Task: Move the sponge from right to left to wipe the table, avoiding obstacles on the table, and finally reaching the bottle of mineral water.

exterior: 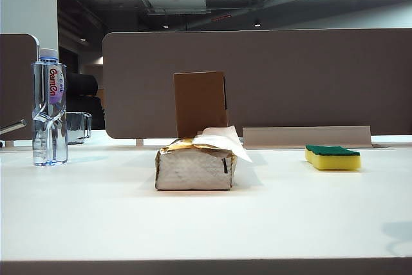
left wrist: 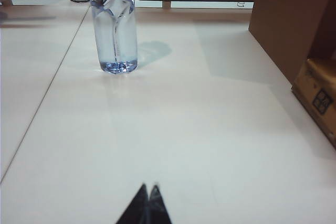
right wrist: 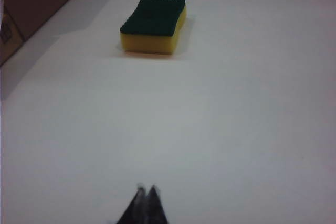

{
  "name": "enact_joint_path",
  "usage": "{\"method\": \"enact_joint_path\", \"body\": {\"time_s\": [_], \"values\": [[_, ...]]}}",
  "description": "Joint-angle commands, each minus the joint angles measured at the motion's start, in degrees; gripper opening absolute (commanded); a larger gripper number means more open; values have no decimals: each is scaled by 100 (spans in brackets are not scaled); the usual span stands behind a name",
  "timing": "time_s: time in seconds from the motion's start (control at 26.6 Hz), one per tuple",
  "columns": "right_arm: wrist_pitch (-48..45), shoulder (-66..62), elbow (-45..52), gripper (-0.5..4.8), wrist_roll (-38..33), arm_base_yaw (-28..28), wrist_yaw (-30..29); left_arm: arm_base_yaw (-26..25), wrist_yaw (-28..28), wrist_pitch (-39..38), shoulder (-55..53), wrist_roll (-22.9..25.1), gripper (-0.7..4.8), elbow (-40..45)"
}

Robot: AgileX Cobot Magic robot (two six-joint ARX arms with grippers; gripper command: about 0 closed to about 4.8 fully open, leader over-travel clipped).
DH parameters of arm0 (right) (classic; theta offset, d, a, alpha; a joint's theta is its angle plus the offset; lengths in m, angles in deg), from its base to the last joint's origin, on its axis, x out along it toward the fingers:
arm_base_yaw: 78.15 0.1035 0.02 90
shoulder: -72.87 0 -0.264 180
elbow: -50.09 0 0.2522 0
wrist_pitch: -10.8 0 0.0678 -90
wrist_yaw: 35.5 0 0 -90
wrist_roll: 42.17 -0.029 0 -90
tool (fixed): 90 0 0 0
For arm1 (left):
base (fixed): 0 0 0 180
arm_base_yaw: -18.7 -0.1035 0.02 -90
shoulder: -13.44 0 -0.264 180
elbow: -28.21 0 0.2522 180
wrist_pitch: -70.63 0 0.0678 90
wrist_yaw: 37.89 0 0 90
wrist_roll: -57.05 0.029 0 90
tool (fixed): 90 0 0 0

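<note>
The sponge lies flat at the right of the exterior frame on the white bench. The tissue pack sits mid-frame, before the cardboard box. The GanTen bottle stands at far left. Left gripper and right gripper hover low over bare bench, fingers pressed together, empty.

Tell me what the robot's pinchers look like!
Only the very tips show. The left gripper ends in two thin, dark, pointed jaws pressed together like a beak. The right gripper looks the same: dark, narrow, tapering to a point. No cables, markings or arm parts are visible in any view.
</note>
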Motion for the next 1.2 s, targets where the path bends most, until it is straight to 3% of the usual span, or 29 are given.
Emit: {"method": "enact_joint_path", "body": {"time_s": [0.04, 0.49, 0.56, 0.64, 0.94, 1.09, 1.2], "values": [[-105, 4, -11, 0, 11, 0, -7, 0, -20, 35, 0, -2, -6, -17], [-107, 4, -11, 0, -33, 0, -11, 0, 7, 79, 0, -85, -6, -31], [-114, 4, -15, -1, -35, 0, -33, 0, 13, 278, 0, -634, -6, -28], [-127, 4, -17, -1, -52, 0, -33, 0, 192, 435, 0, -826, -6, -31], [-149, 4, -245, 0, -352, 2, -50, 0, 1237, 636, -2, -831, 0, -247], [-144, 2, -608, 0, -356, 2, -50, 2, 1283, 527, -4, -841, 81, -597], [-96, 2, -822, 0, -361, 2, -50, 2, 1478, 330, -4, -942, 89, -835]]}}
